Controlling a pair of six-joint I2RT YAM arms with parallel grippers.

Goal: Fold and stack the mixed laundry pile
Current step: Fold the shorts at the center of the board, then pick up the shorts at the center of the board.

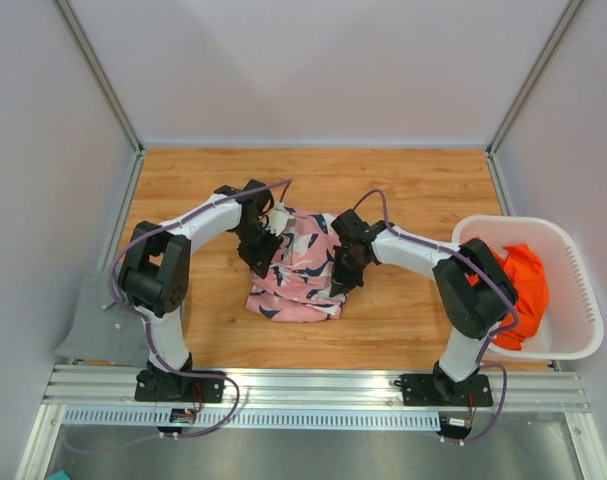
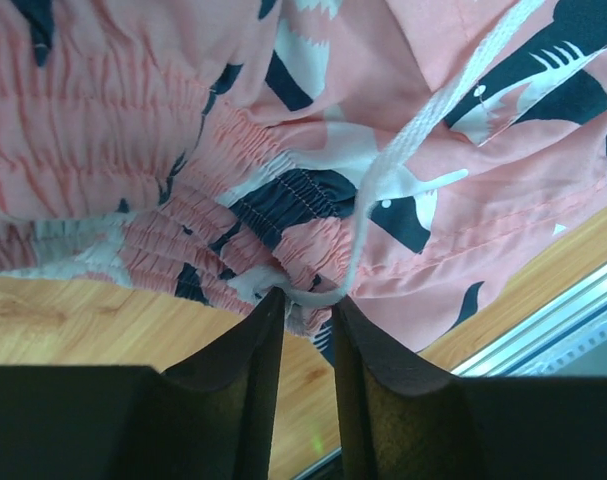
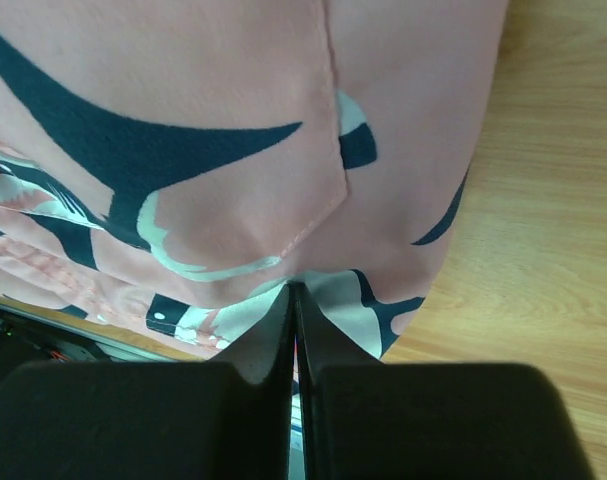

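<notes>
Left jaws: at the upper left edge of the pink garment [image 1: 303, 270], just left of the overhead view's centre. They stand narrowly parted, with the gathered waistband and the white cord [image 2: 423, 130] lying at their tips. We cannot tell whether they truly pinch.
Pink garment: mostly flat on the desk [image 1: 403, 190], at the centre of the overhead view. Its long axis runs from the top of the frame toward the bottom, drifting slightly left.
Right jaws: pressed together, pinching a thin hem on the garment's right edge, about three quarters of the way down its length.
Key relation: the garment lies between the two jaws, one on each long side, and both arms are equally near. We judge the next fold depends on this paired hold across its width.
Orange garment [image 1: 523, 285]: inside the white basket [image 1: 583, 300] at the far right. It is well apart from the pink garment and nearer the right arm.
</notes>
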